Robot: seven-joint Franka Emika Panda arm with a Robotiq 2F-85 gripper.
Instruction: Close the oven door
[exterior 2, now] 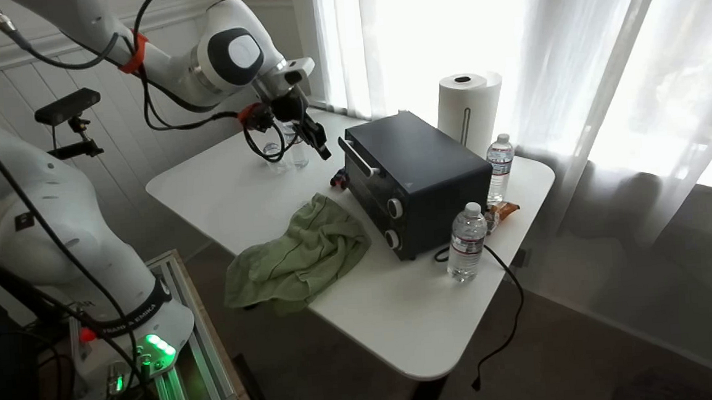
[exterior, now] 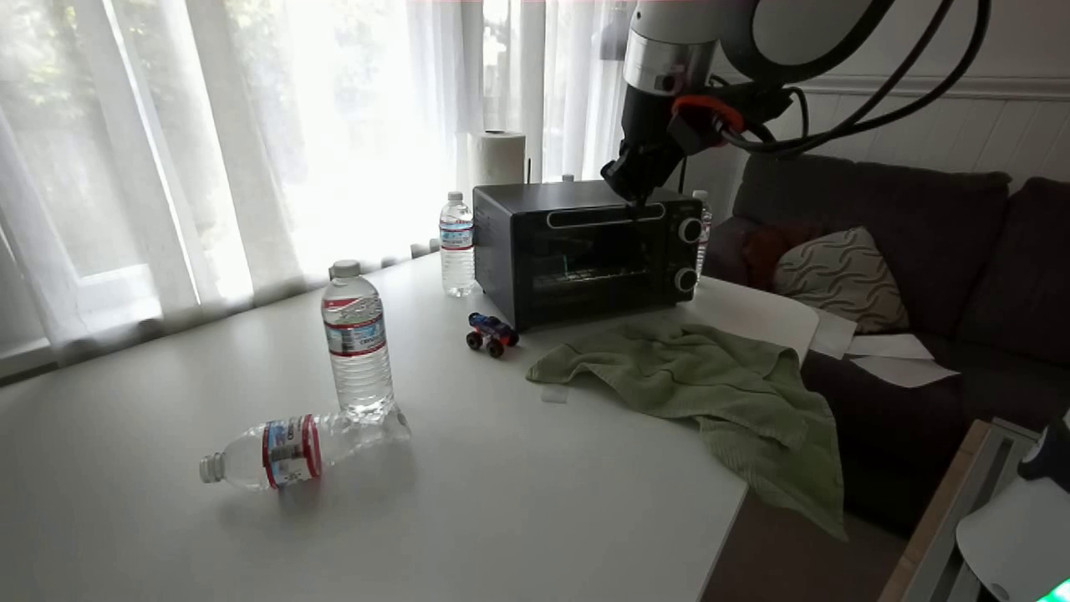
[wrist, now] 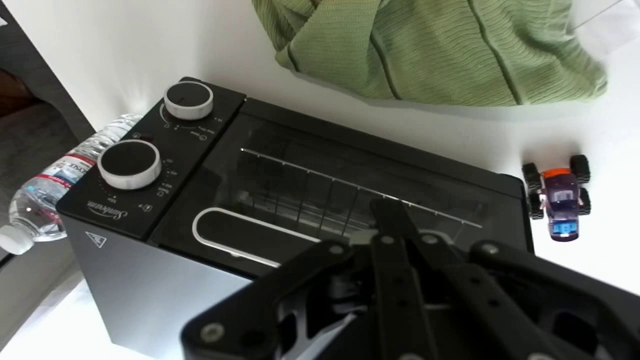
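Observation:
The dark grey oven (exterior: 552, 196) stands on the white table; it also shows in an exterior view (exterior 2: 421, 153) and the wrist view (wrist: 165, 300). Its oven door (exterior: 585, 280) is upright and looks flush with the front, with the rack seen through the glass (wrist: 320, 132). The silvery handle (exterior 2: 359, 158) runs along the door's top. My gripper (exterior: 638, 201) is shut, its fingertips together and empty. In an exterior view the gripper (exterior 2: 326, 155) is in front of the door near the handle, apart from it. In the wrist view the gripper (wrist: 392, 215) hides part of the handle.
A green towel (exterior: 719, 368) lies before the oven and hangs over the table edge. A toy truck (exterior: 492, 334) sits by the oven's front corner. Water bottles (exterior 2: 467, 242) stand around. One bottle (exterior: 288, 451) lies on its side. A paper towel roll (exterior 2: 468, 109) stands behind.

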